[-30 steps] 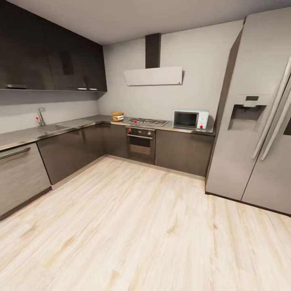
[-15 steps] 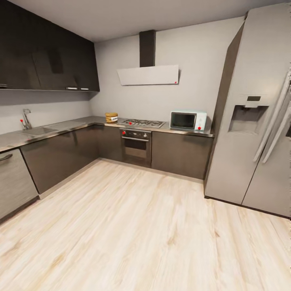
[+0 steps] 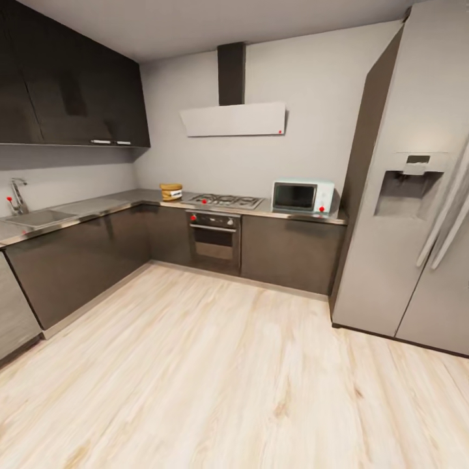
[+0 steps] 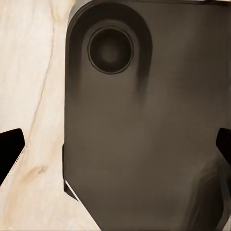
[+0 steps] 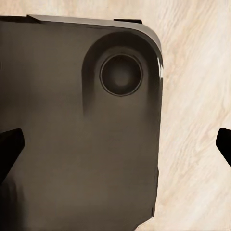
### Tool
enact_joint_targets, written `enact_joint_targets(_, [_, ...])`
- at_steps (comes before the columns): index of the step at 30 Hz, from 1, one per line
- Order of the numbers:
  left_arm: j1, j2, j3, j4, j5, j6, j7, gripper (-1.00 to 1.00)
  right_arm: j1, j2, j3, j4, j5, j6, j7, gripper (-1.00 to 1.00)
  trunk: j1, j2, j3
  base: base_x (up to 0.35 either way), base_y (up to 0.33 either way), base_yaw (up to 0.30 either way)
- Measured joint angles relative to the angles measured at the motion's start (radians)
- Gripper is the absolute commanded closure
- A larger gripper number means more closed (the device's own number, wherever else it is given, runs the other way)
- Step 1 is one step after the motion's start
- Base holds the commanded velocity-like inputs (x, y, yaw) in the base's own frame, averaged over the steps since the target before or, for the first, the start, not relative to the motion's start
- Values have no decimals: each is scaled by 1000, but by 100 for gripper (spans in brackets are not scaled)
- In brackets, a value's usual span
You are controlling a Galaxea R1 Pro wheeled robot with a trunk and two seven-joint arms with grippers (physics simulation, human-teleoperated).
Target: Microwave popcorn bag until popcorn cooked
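Left gripper (image 4: 115,147): fingertips spread wide at opposite frame edges, nothing between; dark robot base (image 4: 144,125) and pale wood floor (image 4: 33,72) beneath.
Right gripper (image 5: 115,144): likewise spread, empty, above same base and floor.
Microwave (image 3: 303,196): far end of countertop (image 3: 98,207), door closed, just beside refrigerator (image 3: 417,182).
Popcorn bag (image 3: 171,191): on countertop corner, left of gas hob (image 3: 225,200); oven (image 3: 213,241) below hob.
Sink (image 3: 36,217): left run, well apart from bag.

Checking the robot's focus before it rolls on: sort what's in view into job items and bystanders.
Job items:
microwave
countertop
tan bag-like thing by the hob, probably the popcorn bag

Bystanders:
hob
built-in oven
fridge
sink
range hood
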Motion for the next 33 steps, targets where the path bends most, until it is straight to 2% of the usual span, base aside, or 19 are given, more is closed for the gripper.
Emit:
enact_joint_targets(11, [0, 1, -1, 0, 0, -1, 0, -100, 0, 1, -1, 0, 0, 1, 0, -100, 0, 0, 0, 329, 7, -222])
enact_joint_targets(33, [0, 1, -1, 0, 0, -1, 0, -100, 0, 0, -1, 0, 0, 1, 0, -100, 0, 0, 0, 329, 104, -244])
